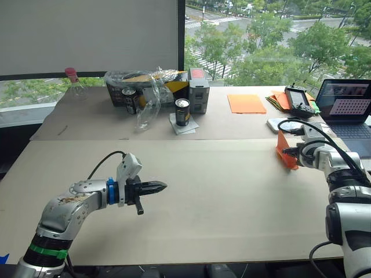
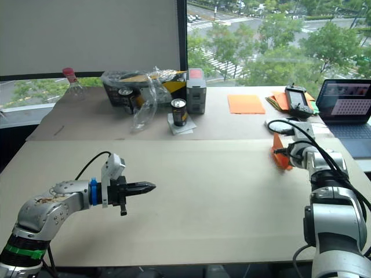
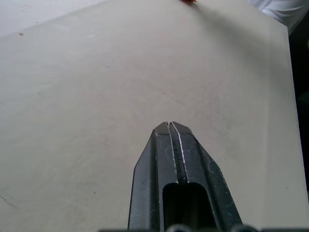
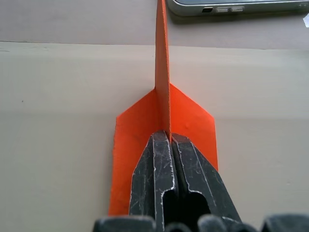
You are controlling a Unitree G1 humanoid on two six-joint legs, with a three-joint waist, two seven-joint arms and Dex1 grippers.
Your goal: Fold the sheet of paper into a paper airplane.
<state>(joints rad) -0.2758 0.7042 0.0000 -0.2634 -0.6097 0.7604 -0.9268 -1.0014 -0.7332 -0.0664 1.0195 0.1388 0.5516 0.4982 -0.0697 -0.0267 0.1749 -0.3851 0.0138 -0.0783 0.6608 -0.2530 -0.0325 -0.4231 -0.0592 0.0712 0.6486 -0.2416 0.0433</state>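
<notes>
We see the right tool (image 4: 170, 137) clenched on the paper airplane (image 4: 164, 116) at the right side of the bench (image 1: 220, 191), its two black fingers pinching the central upright fold while the two orange wings spread flat to either side just above the surface. The airplane sits close to the seam between the two bench boards, near a grey device (image 4: 236, 6) and in front of the open laptop (image 1: 348, 107). Our left tool (image 1: 155, 186) hovers over the bare left-centre of the bench, its fingers pressed together on nothing, well apart from the airplane. Farther back lie a smooth orange sheet (image 1: 246, 103), a stack of orange and green papers (image 1: 280, 99) under a black handheld controller (image 1: 298, 99), two dark cans (image 1: 182, 112), a clear plastic bag (image 1: 145, 92) and a flask with a red cap (image 1: 73, 82)
</notes>
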